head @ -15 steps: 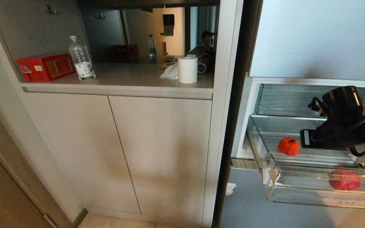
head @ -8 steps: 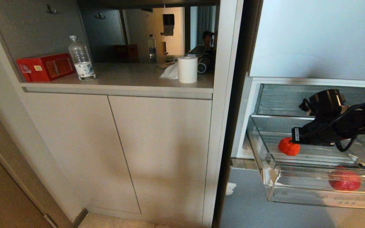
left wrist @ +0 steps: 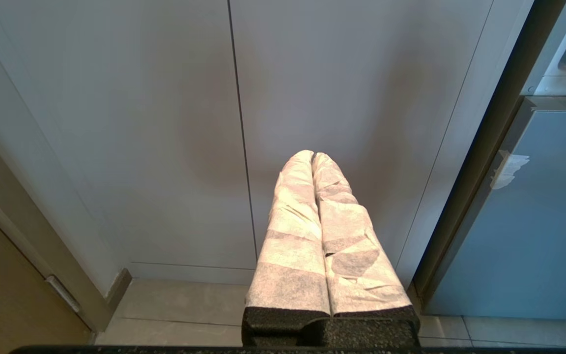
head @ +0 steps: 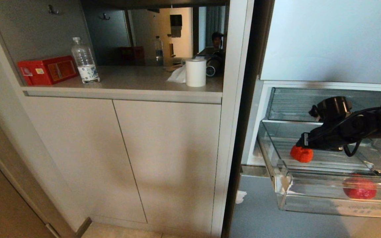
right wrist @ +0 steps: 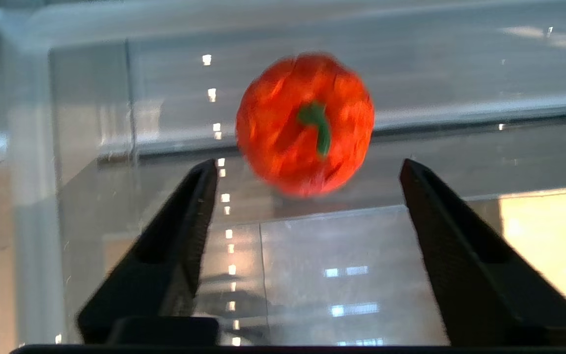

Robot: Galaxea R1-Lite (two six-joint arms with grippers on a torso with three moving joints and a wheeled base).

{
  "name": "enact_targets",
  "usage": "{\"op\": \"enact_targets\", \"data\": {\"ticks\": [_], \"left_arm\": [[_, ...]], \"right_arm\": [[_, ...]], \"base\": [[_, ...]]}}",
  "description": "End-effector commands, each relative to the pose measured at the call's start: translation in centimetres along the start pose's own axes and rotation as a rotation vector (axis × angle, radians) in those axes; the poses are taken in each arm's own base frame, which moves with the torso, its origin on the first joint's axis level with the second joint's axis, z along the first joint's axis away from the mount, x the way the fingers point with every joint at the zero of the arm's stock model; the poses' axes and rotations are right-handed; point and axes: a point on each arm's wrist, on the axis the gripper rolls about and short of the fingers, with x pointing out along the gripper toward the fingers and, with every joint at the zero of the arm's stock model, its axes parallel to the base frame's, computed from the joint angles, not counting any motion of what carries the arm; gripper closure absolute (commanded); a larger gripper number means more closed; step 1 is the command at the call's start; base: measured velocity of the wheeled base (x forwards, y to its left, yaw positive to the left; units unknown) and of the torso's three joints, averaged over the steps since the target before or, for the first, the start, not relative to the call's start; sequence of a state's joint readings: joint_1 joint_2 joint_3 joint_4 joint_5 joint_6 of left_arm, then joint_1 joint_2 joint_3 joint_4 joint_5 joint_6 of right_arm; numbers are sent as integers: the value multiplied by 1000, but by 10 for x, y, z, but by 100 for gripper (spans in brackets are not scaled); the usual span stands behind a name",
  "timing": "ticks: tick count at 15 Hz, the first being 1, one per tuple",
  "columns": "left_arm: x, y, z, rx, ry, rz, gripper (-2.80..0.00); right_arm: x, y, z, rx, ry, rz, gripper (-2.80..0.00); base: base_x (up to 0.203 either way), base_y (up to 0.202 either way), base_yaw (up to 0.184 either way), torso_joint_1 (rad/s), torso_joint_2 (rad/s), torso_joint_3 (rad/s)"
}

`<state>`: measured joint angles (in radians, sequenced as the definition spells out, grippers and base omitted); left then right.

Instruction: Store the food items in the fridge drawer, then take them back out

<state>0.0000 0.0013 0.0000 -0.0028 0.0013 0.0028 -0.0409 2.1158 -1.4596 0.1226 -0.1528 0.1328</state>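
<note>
Right wrist view first: the right end effector (right wrist: 307, 169) has its two black fingers (right wrist: 184, 231) spread wide, and the orange-red food item (right wrist: 305, 123) with the green stem sits just beyond the tips, centred between them, with nothing gripped. From the head view, that end effector (head: 301, 142) reaches into the pulled-out fridge drawer (head: 326, 198), its tip right at the top of the fruit (head: 301, 154), which rests on the ribbed bottom near the drawer's left wall; whether they touch I cannot tell. A second red fruit (head: 359, 187) lies by the clear front wall. A second ago the fingers were pressed together and the arm stood back from the fruit; now it has pushed in and the fingers have parted. Left wrist view: the left end effector (left wrist: 315, 157) hangs by the cabinet doors (left wrist: 165, 123), its wrapped fingers pressed together.
</note>
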Motion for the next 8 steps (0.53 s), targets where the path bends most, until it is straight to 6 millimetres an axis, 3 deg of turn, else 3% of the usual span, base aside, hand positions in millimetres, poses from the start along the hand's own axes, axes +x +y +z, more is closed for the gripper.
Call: {"op": "enact_targets", "data": {"ticks": [1, 8], "left_arm": [[0, 0, 0, 0, 1, 0, 0], [0, 0, 0, 0, 1, 0, 0]], "right_arm": [[19, 3, 0, 0, 12, -3, -280], [50, 7, -3, 14, 33, -4, -280]], "base": [[0, 0, 0, 0, 0, 0], [0, 0, 0, 0, 0, 0]]}}
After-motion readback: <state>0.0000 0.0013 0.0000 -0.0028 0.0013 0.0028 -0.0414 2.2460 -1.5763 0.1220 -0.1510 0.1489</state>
